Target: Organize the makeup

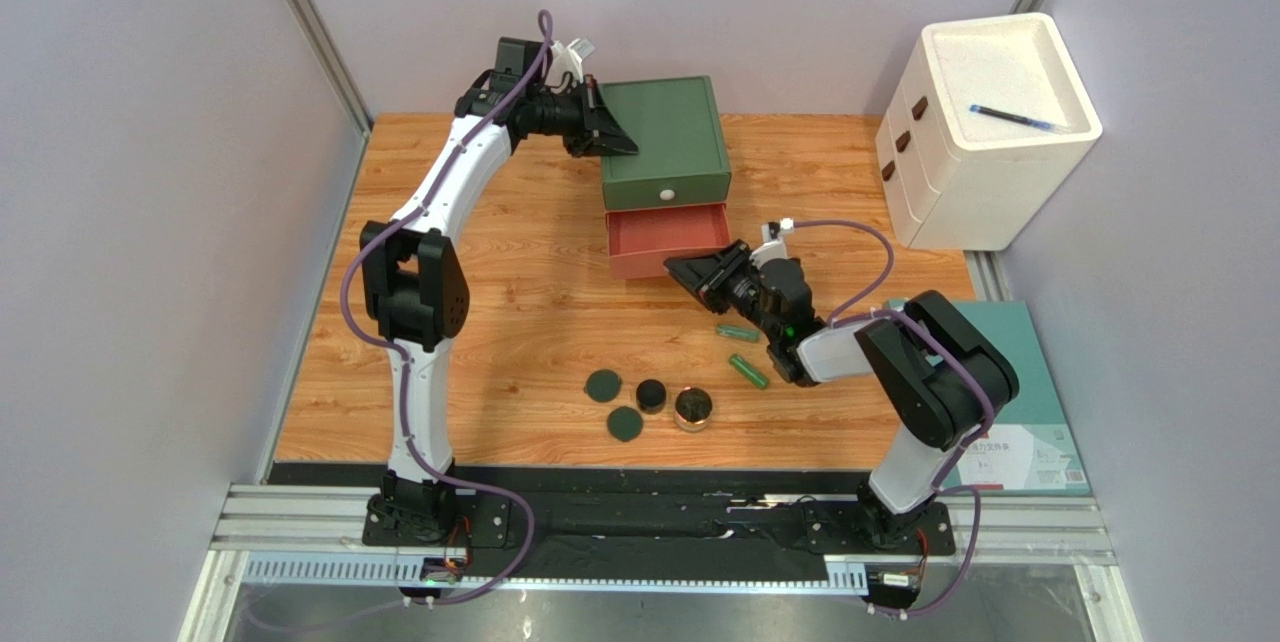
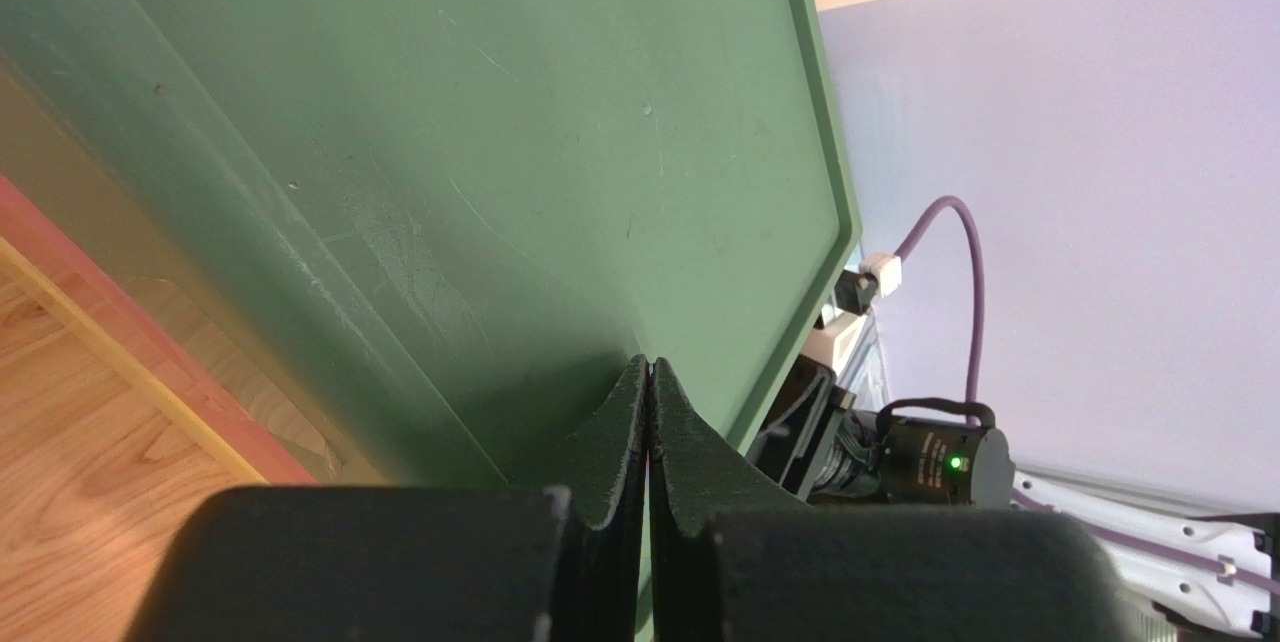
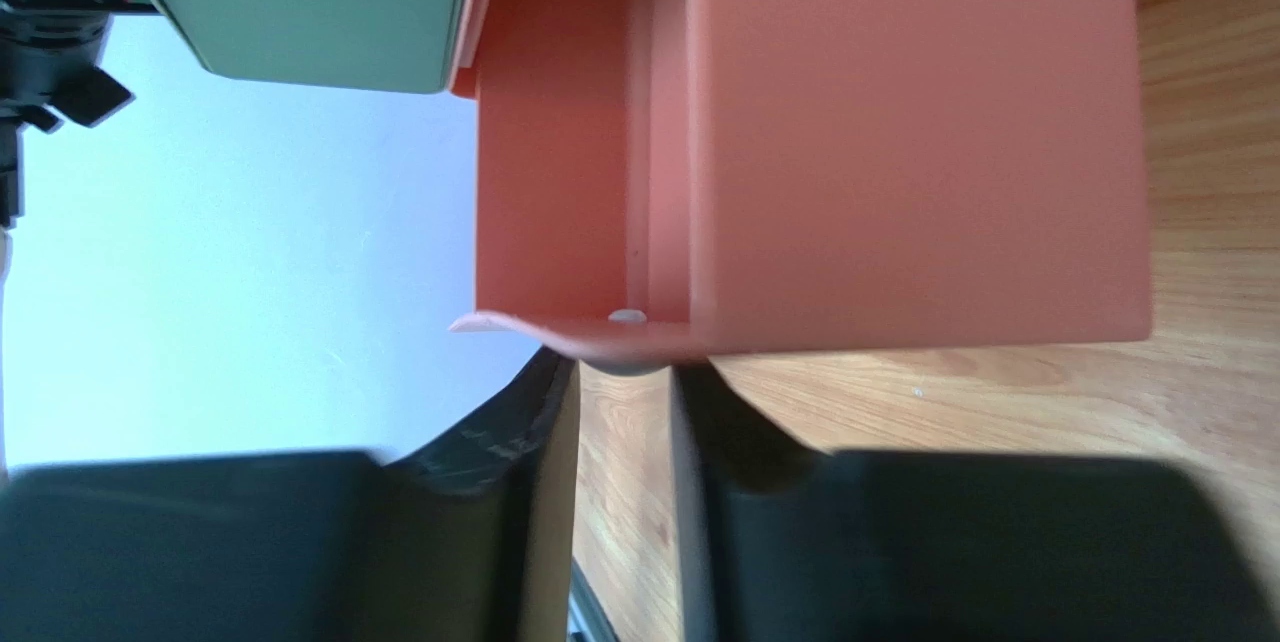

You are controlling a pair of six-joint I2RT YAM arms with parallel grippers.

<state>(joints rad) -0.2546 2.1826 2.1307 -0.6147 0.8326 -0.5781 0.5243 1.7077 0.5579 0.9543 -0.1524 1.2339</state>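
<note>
The makeup lies on the wooden table near its front: two green tubes [image 1: 738, 332] [image 1: 748, 371], two dark green discs [image 1: 603, 387] [image 1: 624, 425], a black jar [image 1: 651, 396] and a gold-rimmed compact [image 1: 693, 408]. My left gripper [image 1: 613, 137] [image 2: 649, 365] is shut, empty, its tips pressed on the green top [image 2: 496, 177] of the drawer box [image 1: 664, 140]. The red drawer [image 1: 667, 240] [image 3: 902, 132] stands pulled out. My right gripper [image 1: 703, 275] [image 3: 624, 372] is at its front, jaws narrowly apart, with the drawer's small knob [image 3: 646, 362] between the tips.
A white drawer unit [image 1: 984, 132] with a blue pen [image 1: 1019, 114] on top stands at the back right. A teal flat box [image 1: 1029, 387] lies off the table's right edge. Grey walls close in the table on three sides.
</note>
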